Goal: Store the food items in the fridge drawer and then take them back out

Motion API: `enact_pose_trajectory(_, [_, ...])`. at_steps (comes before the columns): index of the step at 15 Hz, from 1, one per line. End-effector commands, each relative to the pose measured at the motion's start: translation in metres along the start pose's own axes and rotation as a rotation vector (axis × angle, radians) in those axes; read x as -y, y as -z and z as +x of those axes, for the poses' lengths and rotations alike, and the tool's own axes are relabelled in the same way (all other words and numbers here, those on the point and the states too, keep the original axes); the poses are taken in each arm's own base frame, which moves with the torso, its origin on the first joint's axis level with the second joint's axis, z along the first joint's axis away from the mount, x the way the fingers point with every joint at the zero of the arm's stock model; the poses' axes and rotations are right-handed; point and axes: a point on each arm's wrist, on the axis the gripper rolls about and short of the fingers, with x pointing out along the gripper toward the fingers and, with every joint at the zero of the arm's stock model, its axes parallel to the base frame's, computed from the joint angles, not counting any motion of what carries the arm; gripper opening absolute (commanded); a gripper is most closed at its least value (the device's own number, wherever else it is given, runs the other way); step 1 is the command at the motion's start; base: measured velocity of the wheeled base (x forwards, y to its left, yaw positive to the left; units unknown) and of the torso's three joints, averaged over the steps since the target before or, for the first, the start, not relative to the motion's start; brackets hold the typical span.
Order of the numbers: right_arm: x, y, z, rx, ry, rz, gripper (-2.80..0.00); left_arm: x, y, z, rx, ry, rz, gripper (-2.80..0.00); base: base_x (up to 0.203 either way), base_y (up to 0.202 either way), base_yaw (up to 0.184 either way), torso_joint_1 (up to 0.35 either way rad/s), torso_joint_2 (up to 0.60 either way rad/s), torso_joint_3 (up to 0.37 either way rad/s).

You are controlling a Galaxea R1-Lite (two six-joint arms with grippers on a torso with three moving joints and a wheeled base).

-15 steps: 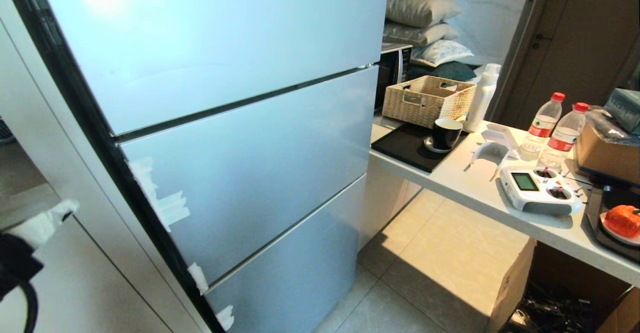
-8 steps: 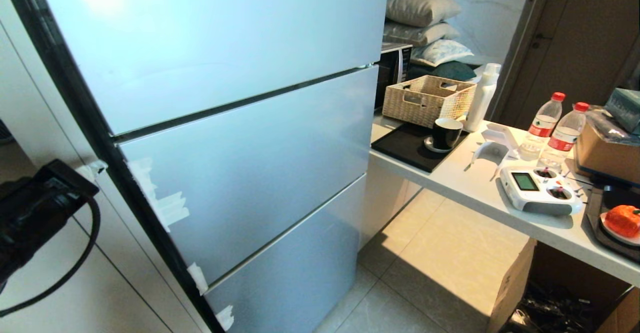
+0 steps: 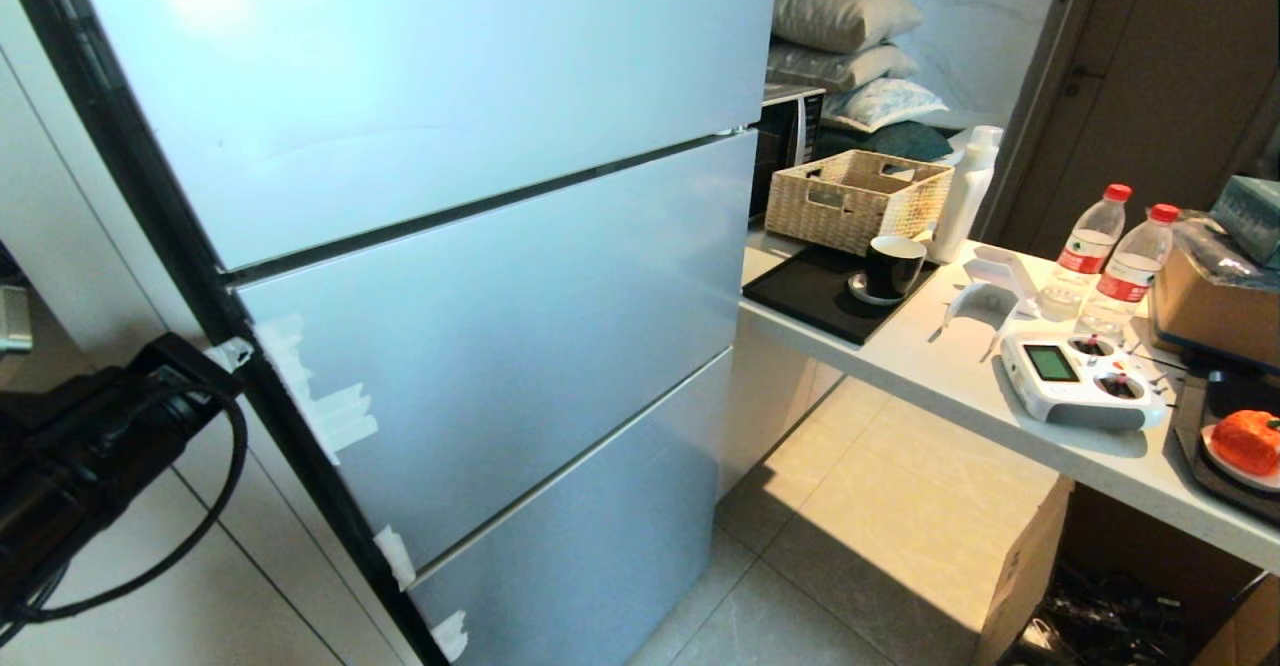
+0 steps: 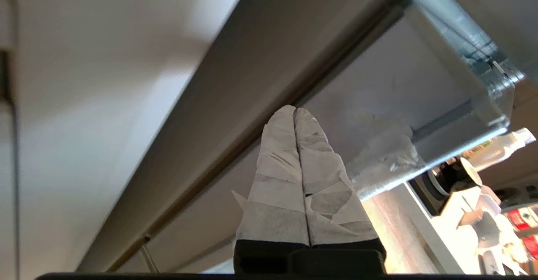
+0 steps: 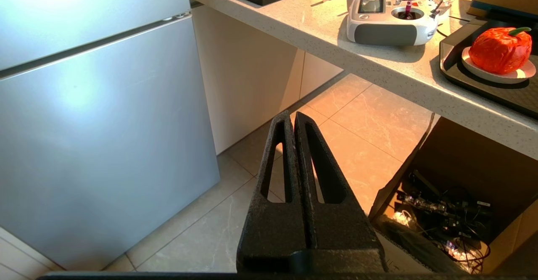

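while left gripper [image 4: 295, 111] nears fridge [image 3: 450, 246] edge, jaws together, empty; right gripper [image 5: 293, 116] jaws together, empty

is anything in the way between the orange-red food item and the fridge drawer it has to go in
Yes. The fridge fronts are all closed, so the fridge drawer is hidden behind them. The food item sits on a plate on the counter. The left gripper, jaws together, is at the fridge's left edge.

Tall silver-blue three-door fridge [image 3: 450, 246] is set left of the pale stone counter [image 3: 960, 386]. On the counter, a woven wicker basket [image 3: 850, 196] is placed behind a flat black tray [image 3: 800, 296] bearing a dark round cup [image 3: 892, 266]; a white handheld remote controller [image 3: 1080, 381] lies nearer, with an orange-red rough lump [image 3: 1245, 441] on a small plate [image 3: 1215, 451] to its right. An open cardboard box [image 3: 1030, 566] is placed below.
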Motion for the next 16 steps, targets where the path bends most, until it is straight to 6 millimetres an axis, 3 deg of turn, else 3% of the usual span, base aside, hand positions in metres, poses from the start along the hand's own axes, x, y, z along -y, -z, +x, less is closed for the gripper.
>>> enact_pose_trajectory(1, [0.000, 0.000, 0.000, -0.001, 0.000, 0.000, -2.80, 0.003, 0.003, 0.001, -0.011, 0.013, -0.012, -2.80, 0.000, 0.000, 0.000, 0.000, 0.00, 0.000])
enact_pose_trajectory(8, [0.000, 0.000, 0.000, -0.001, 0.000, 0.000, -2.80, 0.007, 0.011, -0.003, -0.046, 0.037, -0.011, -2.80, 0.000, 0.000, 0.000, 0.000, 0.00, 0.000])
enact_pose_trajectory(16, [0.000, 0.000, 0.000, -0.001, 0.000, 0.000, -2.80, 0.015, 0.015, -0.023, -0.062, 0.108, -0.006, -2.80, 0.000, 0.000, 0.000, 0.000, 0.00, 0.000])
